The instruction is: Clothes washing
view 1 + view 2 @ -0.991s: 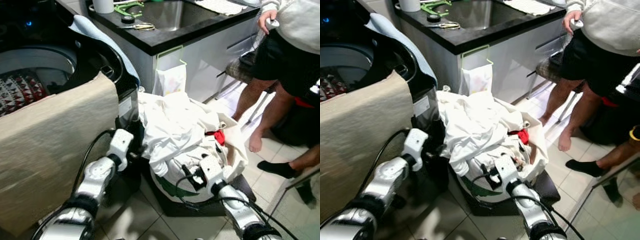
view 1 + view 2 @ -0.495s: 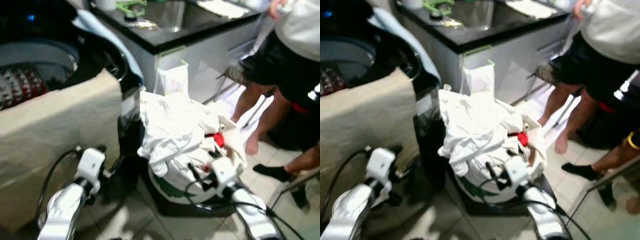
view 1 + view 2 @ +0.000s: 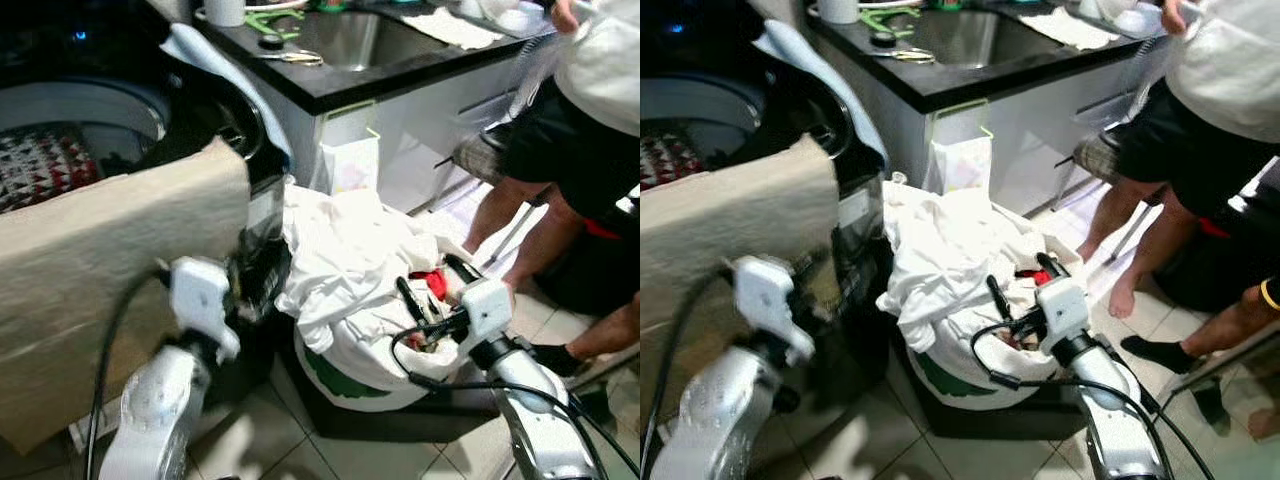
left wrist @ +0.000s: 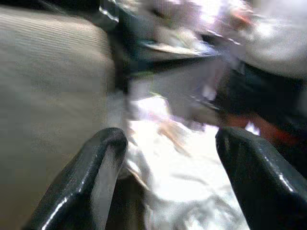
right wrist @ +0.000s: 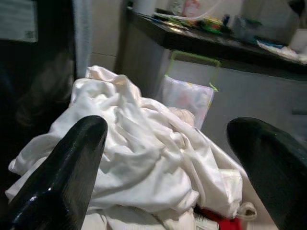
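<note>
No text, brand, number or sign can be read. A white label on the dark washing machine panel, beyond the right gripper, carries small print and a square code, too blurred to make out.

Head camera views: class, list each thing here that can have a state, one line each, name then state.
washing machine: lid open, patterned cloth inside
beige cardboard sheet: upright against the machine's front
laundry basket: heaped full of white clothes
left gripper: open, empty
right gripper: open, over the pile
plastic bag: hanging from the counter
</note>
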Available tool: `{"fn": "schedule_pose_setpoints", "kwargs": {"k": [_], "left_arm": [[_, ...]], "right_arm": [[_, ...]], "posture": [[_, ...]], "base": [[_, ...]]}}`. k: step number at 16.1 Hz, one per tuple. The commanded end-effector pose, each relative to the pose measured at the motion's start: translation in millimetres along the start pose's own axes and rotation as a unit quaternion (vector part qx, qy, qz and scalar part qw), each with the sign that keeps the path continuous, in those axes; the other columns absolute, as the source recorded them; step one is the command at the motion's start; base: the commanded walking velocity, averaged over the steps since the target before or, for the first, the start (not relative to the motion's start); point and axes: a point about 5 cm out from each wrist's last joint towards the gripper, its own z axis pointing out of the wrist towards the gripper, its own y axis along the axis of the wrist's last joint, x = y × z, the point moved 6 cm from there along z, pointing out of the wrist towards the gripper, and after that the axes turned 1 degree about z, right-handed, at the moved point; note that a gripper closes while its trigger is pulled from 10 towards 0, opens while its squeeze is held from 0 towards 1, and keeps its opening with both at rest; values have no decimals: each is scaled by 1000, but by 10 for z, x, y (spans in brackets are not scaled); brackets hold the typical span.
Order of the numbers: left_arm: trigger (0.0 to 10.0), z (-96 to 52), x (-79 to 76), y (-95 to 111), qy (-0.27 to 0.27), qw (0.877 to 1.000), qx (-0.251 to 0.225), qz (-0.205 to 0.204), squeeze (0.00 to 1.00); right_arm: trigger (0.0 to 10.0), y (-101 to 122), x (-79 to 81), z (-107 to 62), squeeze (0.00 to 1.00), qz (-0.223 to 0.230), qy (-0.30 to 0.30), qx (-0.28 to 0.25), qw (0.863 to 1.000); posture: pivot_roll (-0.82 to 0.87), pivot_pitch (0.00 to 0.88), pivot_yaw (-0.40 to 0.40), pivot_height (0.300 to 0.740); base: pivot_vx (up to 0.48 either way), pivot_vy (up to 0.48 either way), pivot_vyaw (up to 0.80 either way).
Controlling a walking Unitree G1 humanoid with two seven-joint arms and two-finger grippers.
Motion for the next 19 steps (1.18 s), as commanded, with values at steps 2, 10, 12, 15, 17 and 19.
{"fn": "schedule_pose_setpoints", "kwargs": {"k": [2, 10, 12, 15, 17, 19], "left_arm": [[10000, -7, 138, 106, 63, 998, -1, -15, 0], [10000, 66, -132, 33, 2, 999, 49, 10, 0], [10000, 52, -171, 37, -4, 999, 51, 9, 0], [10000, -63, -160, 34, -7, 998, 66, 16, 0], [10000, -161, -167, 43, -14, 997, 76, 23, 0], [10000, -246, -164, 51, -15, 996, 85, 26, 0]], "right_arm": [[10000, 200, -63, 19, 0, 31, -19, -21, 999], [10000, 442, 167, 268, 0, 34, 10, -20, 999], [10000, 443, 166, 401, 0, 28, 17, -12, 999], [10000, 380, 312, 472, 0, 48, 38, 10, 998], [10000, 85, 415, 467, 0, 63, 41, 44, 996], [10000, -216, 447, 432, 0, 74, 40, 79, 993]], "posture": [[90, 0, -54, 740], [80, 0, -42, 740], [91, 0, -51, 740], [162, 0, -86, 740], [197, 0, -100, 740], [235, 0, -108, 740]], "base": [[0, 0, 0], [0, 0, 0], [0, 0, 0], [0, 0, 0], [0, 0, 0], [0, 0, 0]]}}
